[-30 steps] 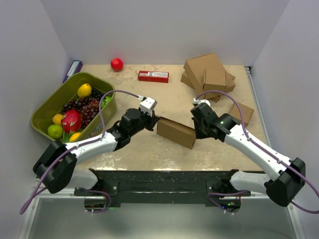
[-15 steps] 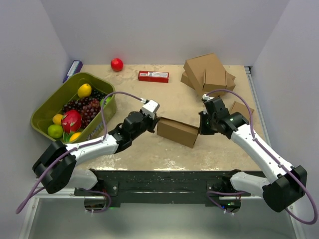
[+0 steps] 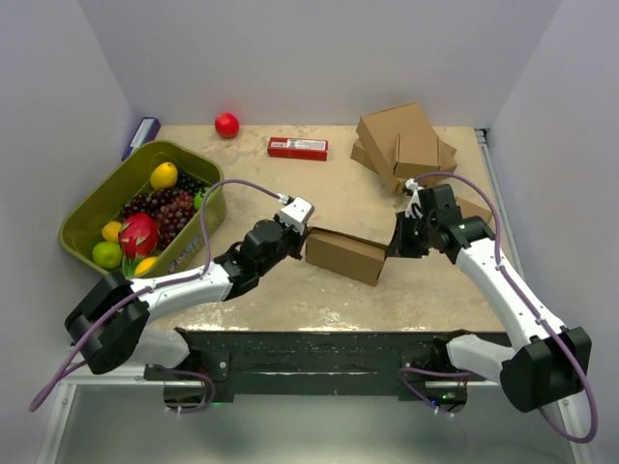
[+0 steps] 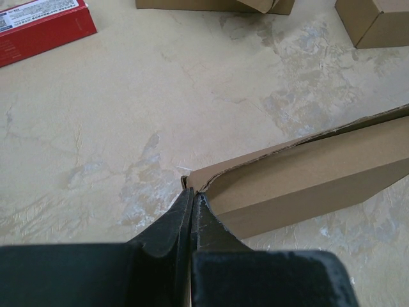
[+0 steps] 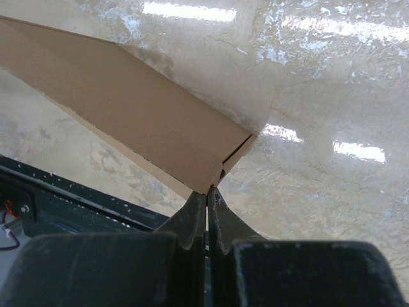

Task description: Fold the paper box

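Mid-table, a bit near of centre, the paper box (image 3: 340, 256) shows as a brown block with tall sides, long axis L-R w/ its R end angled nearer. L gripper (image 3: 304, 236) is at its L end and R gripper (image 3: 391, 248) at its R end.

Overhead view gives the layout but hides both sets of jaws behind the wrists. L wrist view fills that in: jaws pressed together, tips touching the box's corner, where the top panel stands slightly proud w/ a ragged gap along its edge. R wrist view shows the same at the other end: jaws closed, tips against the corner, a dark slit beside them where a side panel meets the top. Can't tell in either view whether any card is nipped between the tips.

Only overhead shows:
- the green tub (image 3: 85, 206) of fruit at L
- a red ball (image 3: 226, 125) far by the back wall
- a small blue-purple item (image 3: 142, 133) at far L

Red carton (image 3: 297, 148), stack of cardboard boxes (image 3: 401, 135) far R and small cube box (image 3: 476, 209) appear overhead and again, cropped, along the top of the L wrist view.

Table (image 3: 290, 295) is beige w/ marbled blotches; the R wrist view catches glossy light reflections on it. Pale walls close it in at L, R and far sides; a black rail (image 3: 309, 353) runs along the near edge.
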{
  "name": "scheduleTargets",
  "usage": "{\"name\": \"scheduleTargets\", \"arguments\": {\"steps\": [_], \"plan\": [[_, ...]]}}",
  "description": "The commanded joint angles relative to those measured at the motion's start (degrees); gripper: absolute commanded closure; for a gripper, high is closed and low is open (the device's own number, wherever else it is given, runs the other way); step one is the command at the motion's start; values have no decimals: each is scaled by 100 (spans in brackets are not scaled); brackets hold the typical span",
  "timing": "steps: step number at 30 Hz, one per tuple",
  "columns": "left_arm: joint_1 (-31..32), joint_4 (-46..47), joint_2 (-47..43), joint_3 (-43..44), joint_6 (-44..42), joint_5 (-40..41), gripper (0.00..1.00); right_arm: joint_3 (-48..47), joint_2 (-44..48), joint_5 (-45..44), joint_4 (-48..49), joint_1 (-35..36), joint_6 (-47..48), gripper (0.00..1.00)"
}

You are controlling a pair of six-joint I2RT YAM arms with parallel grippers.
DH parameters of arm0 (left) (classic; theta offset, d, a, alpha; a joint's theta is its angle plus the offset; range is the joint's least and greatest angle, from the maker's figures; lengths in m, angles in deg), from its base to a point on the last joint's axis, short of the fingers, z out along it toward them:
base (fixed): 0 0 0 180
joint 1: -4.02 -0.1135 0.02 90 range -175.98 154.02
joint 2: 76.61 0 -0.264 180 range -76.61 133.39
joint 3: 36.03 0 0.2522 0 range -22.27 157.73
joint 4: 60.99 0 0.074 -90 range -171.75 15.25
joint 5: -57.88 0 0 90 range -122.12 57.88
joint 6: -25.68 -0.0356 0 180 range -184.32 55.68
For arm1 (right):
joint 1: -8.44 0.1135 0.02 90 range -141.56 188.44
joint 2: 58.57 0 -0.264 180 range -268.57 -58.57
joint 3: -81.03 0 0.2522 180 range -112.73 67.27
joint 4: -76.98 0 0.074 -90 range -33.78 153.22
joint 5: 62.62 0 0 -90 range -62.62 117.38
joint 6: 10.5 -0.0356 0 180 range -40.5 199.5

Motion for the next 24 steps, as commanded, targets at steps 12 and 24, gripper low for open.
{"name": "scheduleTargets", "arguments": {"steps": [12,24], "plan": [[121,-833,251,-274,-188,39,100,68,35,1027,388,-466,168,100],[156,-850,233,-265,-206,65,100,138,96,1212,555,-528,-16,100]]}}
